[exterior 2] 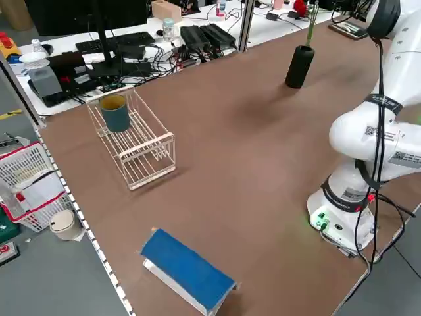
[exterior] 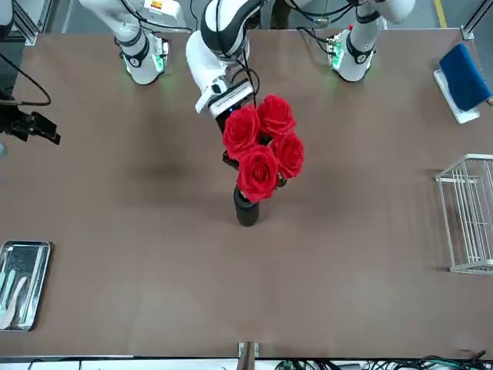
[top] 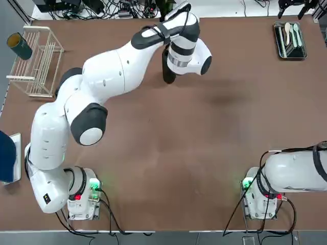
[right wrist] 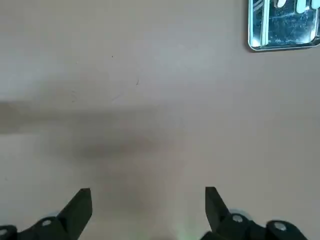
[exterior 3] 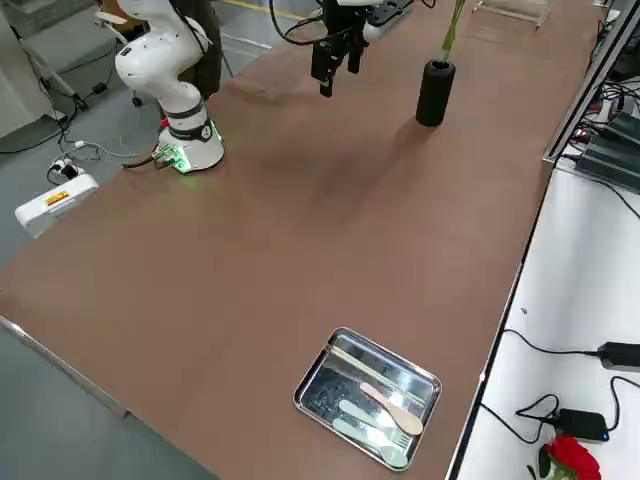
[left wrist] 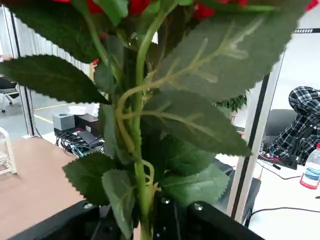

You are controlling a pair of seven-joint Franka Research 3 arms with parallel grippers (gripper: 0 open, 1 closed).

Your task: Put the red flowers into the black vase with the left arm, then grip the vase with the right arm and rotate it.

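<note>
The black vase (exterior: 246,208) stands upright toward the far middle of the table, also visible as the black vase (exterior 3: 434,92). The red flowers (exterior: 262,146) rise over it, and their green stems (exterior 3: 450,30) run down into its mouth. My left gripper (left wrist: 145,220) is shut on the stems and leaves just above the vase; in the top view the left arm's wrist (top: 181,51) hides it. My right gripper (right wrist: 147,205) hangs open and empty above bare table on the right side, well apart from the vase.
A wire rack (top: 38,61) with a dark green cup (top: 19,46) sits at the far left. A metal tray (top: 289,40) of spoons lies at the far right corner. A blue object (top: 7,155) rests at the left edge.
</note>
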